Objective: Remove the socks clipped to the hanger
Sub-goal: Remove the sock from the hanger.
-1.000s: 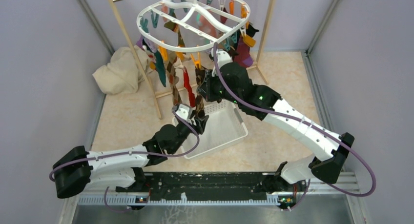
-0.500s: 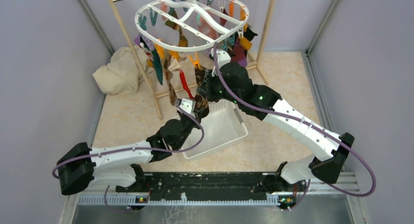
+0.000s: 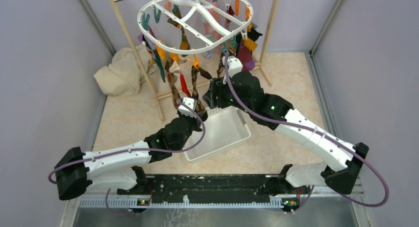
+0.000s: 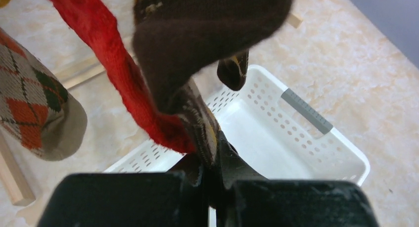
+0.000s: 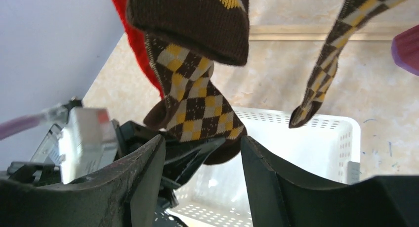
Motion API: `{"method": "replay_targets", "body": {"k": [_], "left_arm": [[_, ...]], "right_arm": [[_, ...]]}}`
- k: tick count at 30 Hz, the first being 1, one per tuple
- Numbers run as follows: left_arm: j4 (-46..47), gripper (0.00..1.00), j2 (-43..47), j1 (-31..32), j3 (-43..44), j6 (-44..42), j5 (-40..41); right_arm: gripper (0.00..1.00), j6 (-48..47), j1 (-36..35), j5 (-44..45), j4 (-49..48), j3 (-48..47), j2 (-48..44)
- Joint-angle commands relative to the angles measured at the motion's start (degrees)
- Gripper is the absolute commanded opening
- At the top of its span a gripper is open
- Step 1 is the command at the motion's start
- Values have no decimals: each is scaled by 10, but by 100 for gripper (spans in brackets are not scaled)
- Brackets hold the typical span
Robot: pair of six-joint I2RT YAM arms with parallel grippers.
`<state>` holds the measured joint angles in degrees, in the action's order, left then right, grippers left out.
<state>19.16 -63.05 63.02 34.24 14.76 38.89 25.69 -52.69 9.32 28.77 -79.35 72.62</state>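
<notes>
**Left pincer** (image 4: 211, 170): clenched on the toe end of the brown-yellow argyle sock (image 5: 195, 106). I grip low because the sock's other end is clipped up on the hanger (image 3: 184, 51). As I judge it, a downward pull from the toe should drag the sock out of its clip.

**Right pincer** (image 5: 201, 143): jaws apart, grasping nothing. In the top view it sits at 2 o'clock of the left pincer and near it. The argyle sock hangs just beyond the gap between its jaws. I read this as leaving the sock to the left pincer alone.

**Red sock** (image 4: 113, 73): it hangs against the argyle sock at 10 o'clock of my left grip. It is not in the jaws, though it may be dragged along.

**Basket** (image 4: 276, 106): white, lying on the surface (image 3: 133, 118) at 5 o'clock of the left pincer in the top view. It is close below the grip, so a freed sock has little way to fall.

**Hanger and remaining socks** (image 3: 170, 78): they are at 12 o'clock of the basket. The hanger tilts, and many socks are clipped round its rim, so most of the task seems to lie ahead.
</notes>
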Motion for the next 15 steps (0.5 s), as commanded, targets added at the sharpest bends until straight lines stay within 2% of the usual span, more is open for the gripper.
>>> {"method": "replay_targets", "body": {"k": [1,7,12,15], "left_arm": [[-52,0,-21,3,37,20,19],[-85,0,-38,3,62,23,25],[-103,0,-36,4,70,31,27],[-117,0,-37,4,77,35,28]], "right_arm": [[58,-28,0,17,-92,35,-79],[57,-94,-44,103,-161,53,-105],[55,-159,-51,102,-259,68,-93],[54,-190,-51,108,-281,52,-62]]}}
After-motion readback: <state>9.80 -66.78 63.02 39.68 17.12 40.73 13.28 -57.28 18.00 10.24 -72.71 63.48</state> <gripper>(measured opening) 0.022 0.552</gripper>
